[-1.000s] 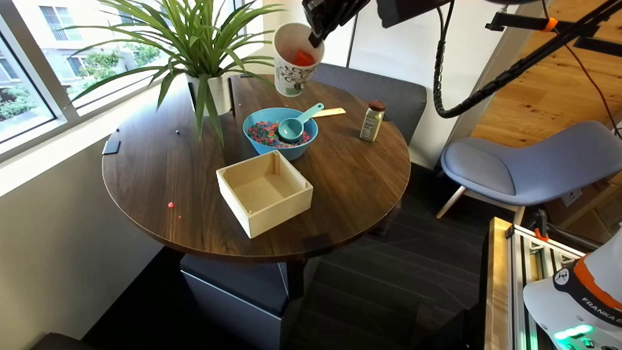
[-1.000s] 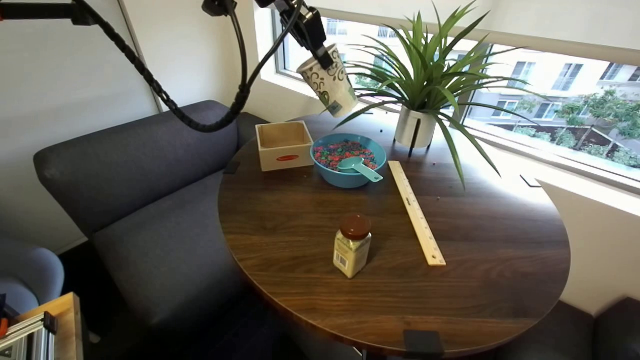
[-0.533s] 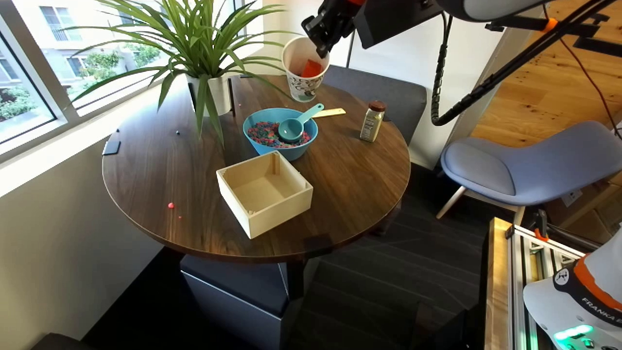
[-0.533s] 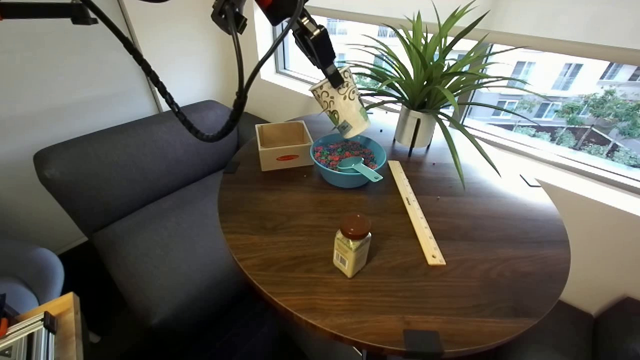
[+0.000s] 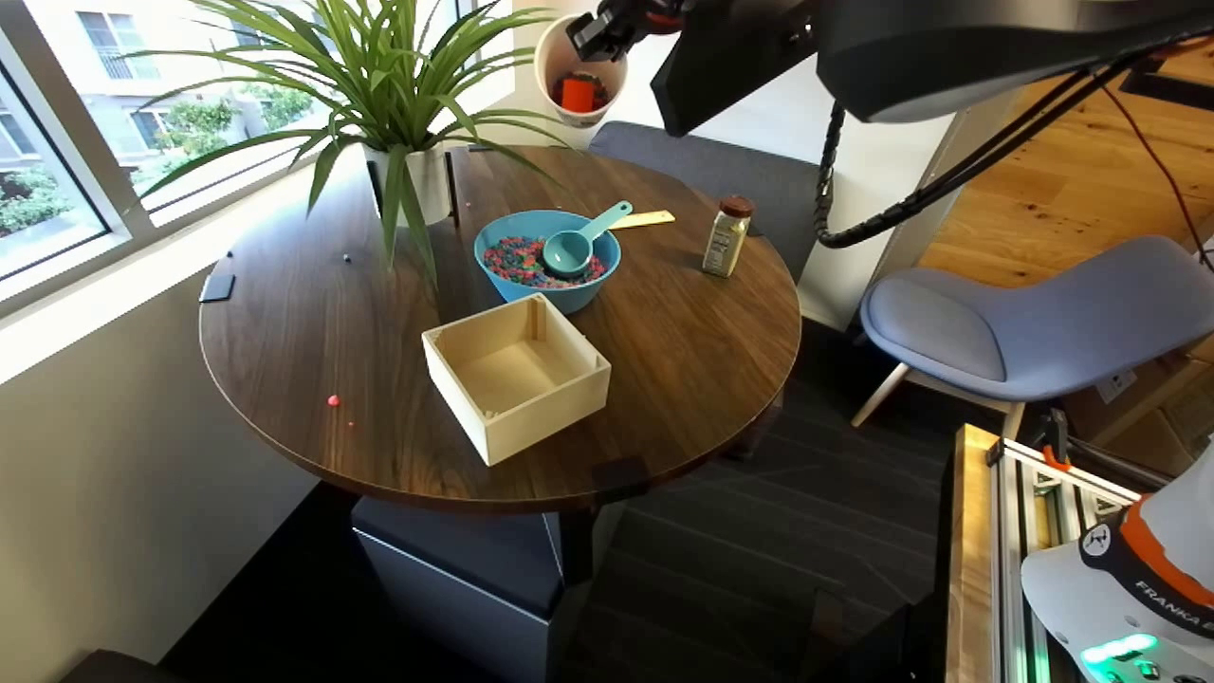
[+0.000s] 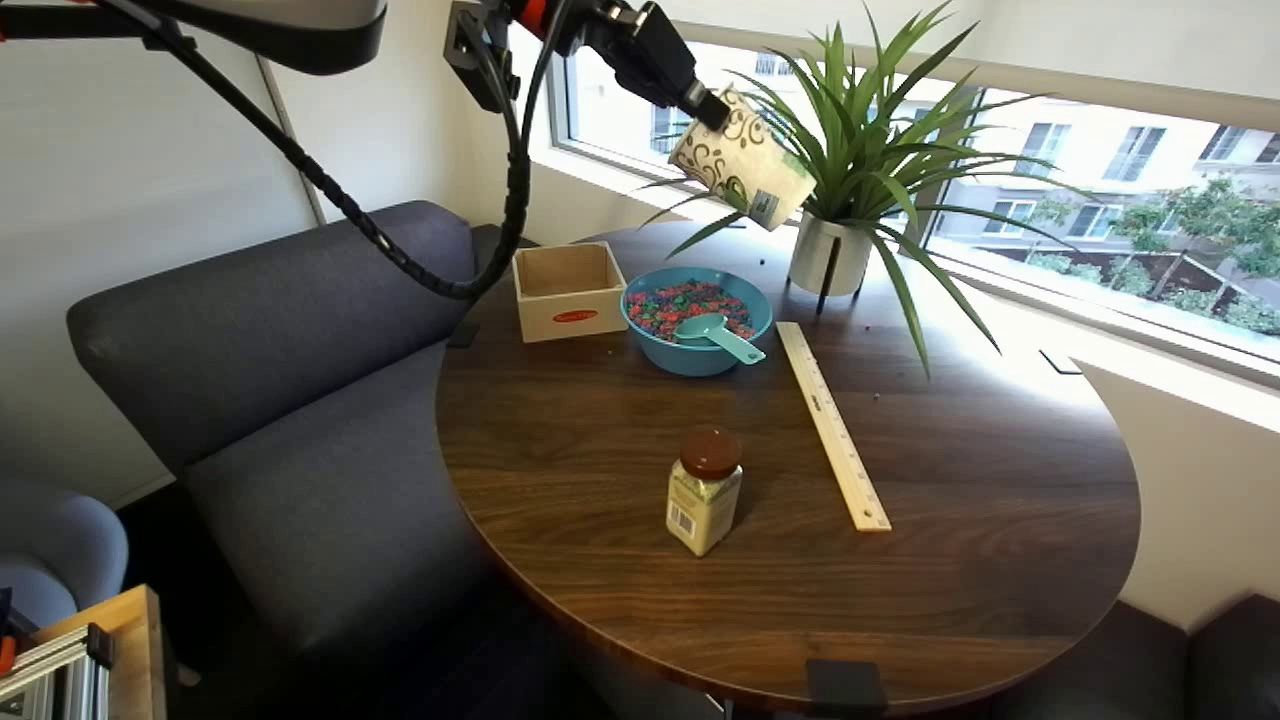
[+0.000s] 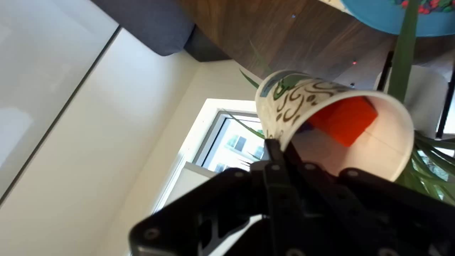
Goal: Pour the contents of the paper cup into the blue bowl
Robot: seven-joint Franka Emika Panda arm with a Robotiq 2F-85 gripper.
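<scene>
Tilted paper cup (image 6: 750,165) in midair

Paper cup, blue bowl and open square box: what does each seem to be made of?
Paper cup: paper, probably, with a matte printed outside; the wrist view shows a rounded rim and seam-like line inside.
Blue bowl: likely smooth plastic, evenly coloured with a soft sheen; enamel can't be ruled out.
Open square box: apparently matte, unvarnished wood, from its pale cream tone; grain is not clear.

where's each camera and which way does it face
Wrist view: from behind the gripper, which shows, facing the paper cup.
An exterior view: high, facing down past the box to the blue bowl; base, arm, gripper show.
An exterior view: high, facing down past the jar toward the window; arm, gripper show.
Both exterior views share the plant.
</scene>
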